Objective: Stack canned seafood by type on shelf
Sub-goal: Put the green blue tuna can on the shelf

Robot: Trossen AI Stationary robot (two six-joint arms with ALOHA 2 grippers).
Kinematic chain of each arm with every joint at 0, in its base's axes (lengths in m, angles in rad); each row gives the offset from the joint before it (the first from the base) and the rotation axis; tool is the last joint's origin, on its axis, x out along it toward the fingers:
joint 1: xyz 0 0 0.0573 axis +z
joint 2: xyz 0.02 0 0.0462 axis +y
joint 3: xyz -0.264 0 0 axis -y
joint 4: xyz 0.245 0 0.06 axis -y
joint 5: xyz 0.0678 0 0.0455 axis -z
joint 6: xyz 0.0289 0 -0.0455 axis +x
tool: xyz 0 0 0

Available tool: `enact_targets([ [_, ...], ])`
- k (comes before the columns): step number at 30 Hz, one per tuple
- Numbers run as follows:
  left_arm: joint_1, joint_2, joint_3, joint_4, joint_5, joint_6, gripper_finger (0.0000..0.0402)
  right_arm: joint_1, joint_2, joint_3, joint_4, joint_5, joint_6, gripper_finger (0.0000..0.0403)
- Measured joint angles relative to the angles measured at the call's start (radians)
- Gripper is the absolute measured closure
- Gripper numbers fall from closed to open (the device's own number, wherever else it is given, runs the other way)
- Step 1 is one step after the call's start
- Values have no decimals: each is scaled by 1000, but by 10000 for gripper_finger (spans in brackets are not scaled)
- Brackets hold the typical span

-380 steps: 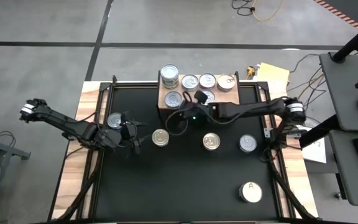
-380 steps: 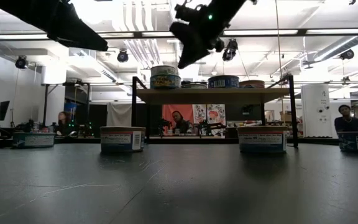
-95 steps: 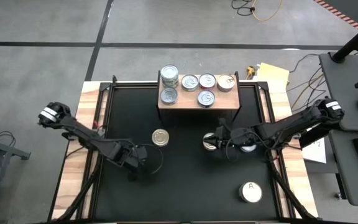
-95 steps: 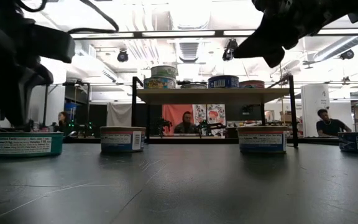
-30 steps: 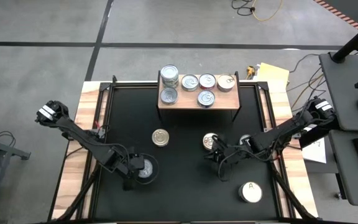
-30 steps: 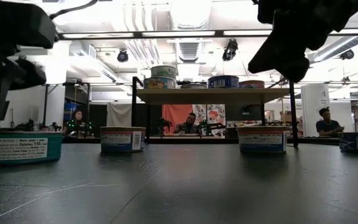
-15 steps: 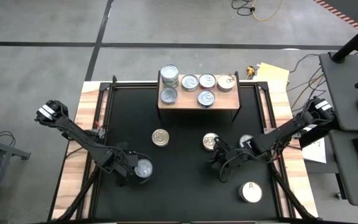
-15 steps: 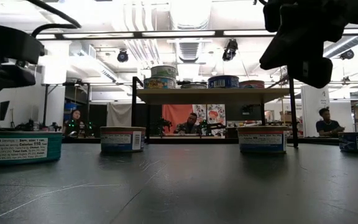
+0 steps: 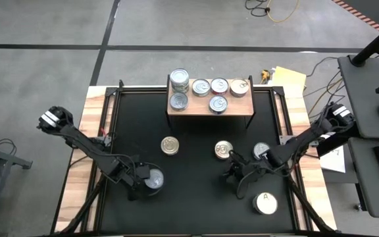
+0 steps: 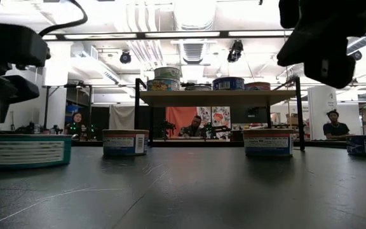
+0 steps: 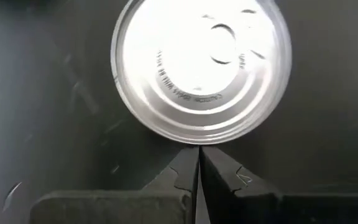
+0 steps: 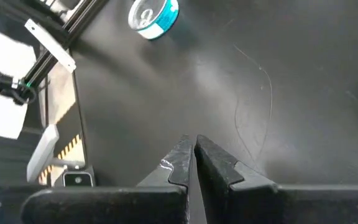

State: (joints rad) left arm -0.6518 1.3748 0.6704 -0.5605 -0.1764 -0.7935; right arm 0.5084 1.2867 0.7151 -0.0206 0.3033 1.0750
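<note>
Left gripper (image 11: 199, 163), clenched empty, touches a round shiny silver tin (image 11: 201, 65) on matte black tabletop (image 11: 328, 93).

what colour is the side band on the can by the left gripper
Teal, with white print; the low view shows the can beside the left gripper best.

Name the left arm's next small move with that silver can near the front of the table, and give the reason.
Probably open the left pincer: its fingers are pressed shut with their tips just short of the silver can, which sits on the black tabletop. It cannot grasp the can for the shelf until they spread around its rim.
</note>
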Motion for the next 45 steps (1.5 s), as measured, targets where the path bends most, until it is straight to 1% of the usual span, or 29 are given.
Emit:
enact_targets([
  [5, -1, 38, 0, 108, 0, 22, 401, 25, 48, 0, 10, 9, 115, 390],
  [7, -1, 63, 0, 169, 0, 39, 401, 28, 78, -1, 12, -4, 164, 390],
  [10, -2, 105, 0, 231, 1, 59, 401, 28, 129, -1, 46, -57, 199, 390],
  [14, -2, 126, 1, 236, 2, 66, 401, 28, 193, -1, 175, -115, 198, 390],
  [17, -2, 114, 2, 232, 2, 93, 401, 28, 229, -1, 282, -120, 192, 390],
  [21, -2, 87, 2, 183, 0, 131, 401, 16, 254, 5, 349, -118, 191, 390],
  [25, -2, 55, 2, 152, -12, 192, 401, -2, 280, 50, 345, -104, 187, 390],
  [32, -2, 31, 2, 157, -88, 336, 401, -40, 348, 171, 339, -102, 87, 390],
  [34, -2, 30, 2, 156, -95, 359, 401, -50, 368, 208, 324, -102, 75, 390],
  [36, -2, 28, 2, 146, -93, 381, 401, -63, 389, 252, 290, -103, 74, 390],
  [38, -2, 16, 2, 126, -73, 403, 401, -77, 409, 294, 224, -104, 85, 390],
  [41, -2, -12, 2, 107, -70, 432, 401, -101, 446, 360, 138, -107, 114, 390],
  [45, -2, -52, 2, 110, -77, 465, 401, -127, 518, 456, 83, -142, 115, 390],
])
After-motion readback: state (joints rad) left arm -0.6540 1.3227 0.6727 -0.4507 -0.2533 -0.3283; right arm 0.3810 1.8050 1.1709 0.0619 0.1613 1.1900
